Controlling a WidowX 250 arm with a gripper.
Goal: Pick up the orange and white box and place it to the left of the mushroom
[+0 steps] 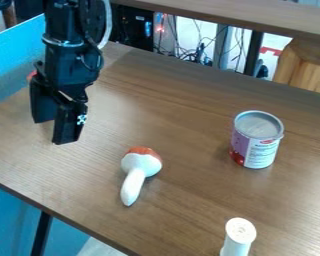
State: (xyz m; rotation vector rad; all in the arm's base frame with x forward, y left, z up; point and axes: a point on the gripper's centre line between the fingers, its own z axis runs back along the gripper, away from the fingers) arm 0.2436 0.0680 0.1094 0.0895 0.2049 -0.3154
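**Three items set well apart**

From my camera, the toy mushroom (141,164) lies on the table (169,102), left of the middle, its cap to the far side and its stem pointing toward me. To its right and a little farther back, I have the can (257,141) standing upright on the tabletop. The cylinder (240,235) stands nearest me, before the can and to the right of the mushroom, partly cut off by the bottom of my view. My gripper (54,131) hangs at the left, behind the mushroom. Beyond the table's far edge, I see cables (201,53).
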